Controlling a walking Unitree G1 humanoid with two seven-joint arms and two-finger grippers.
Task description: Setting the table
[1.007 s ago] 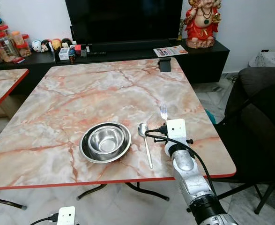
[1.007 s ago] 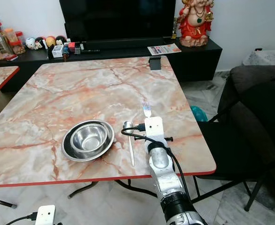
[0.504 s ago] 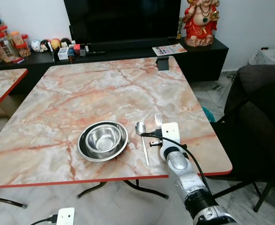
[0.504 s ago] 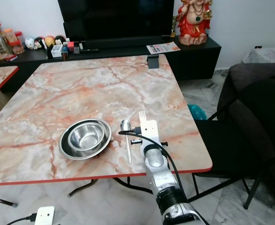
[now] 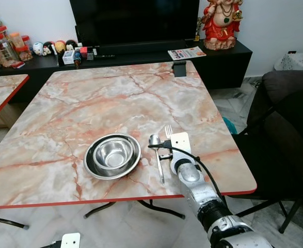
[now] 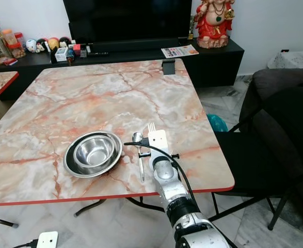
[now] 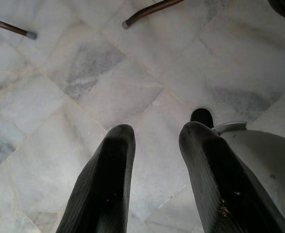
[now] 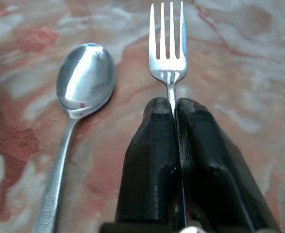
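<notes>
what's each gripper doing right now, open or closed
Left gripper: open, empty, over the floor.
Right gripper: closed on the fork, beside the spoon.

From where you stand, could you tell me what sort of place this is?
Most likely a living and dining room in a home. A marble-patterned dining table carries a steel bowl, a spoon and a fork in the right gripper, and behind it a television stands on a low black cabinet.

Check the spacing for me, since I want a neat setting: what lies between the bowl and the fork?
The spoon lies between the bowl and the fork, which the right end effector holds; the left eye view shows it.
</notes>
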